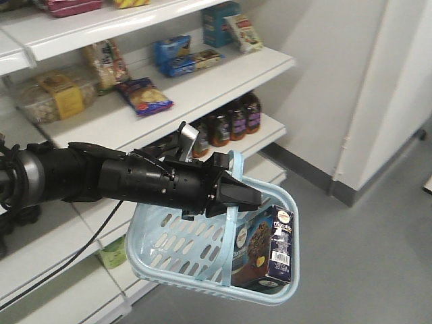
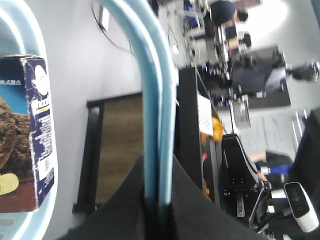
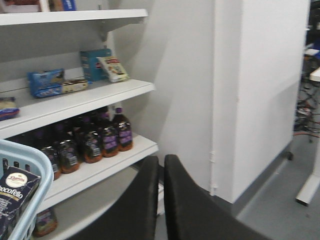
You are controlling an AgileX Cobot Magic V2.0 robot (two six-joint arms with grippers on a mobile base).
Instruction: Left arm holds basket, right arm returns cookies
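Note:
My left gripper point(image 1: 251, 196) is shut on the flat blue strap handle point(image 1: 231, 233) of the light blue basket point(image 1: 177, 251), which hangs tilted in front of the shelves. The cookies point(image 1: 271, 246), a dark navy and brown carton, stand inside the basket at its right end. In the left wrist view the handle point(image 2: 157, 95) runs straight between the jaws of my left gripper point(image 2: 159, 202), and the cookies point(image 2: 31, 135) lie at the left. My right gripper point(image 3: 161, 164) is shut on nothing, to the right of the basket point(image 3: 41, 172) and the cookies point(image 3: 15, 192).
White shelves point(image 1: 202, 91) carry snack packs and boxes point(image 1: 145, 96) and a row of dark sauce bottles point(image 3: 95, 142) on a lower board. A white wall and corner post point(image 3: 260, 90) stand to the right, over grey floor point(image 1: 364, 256).

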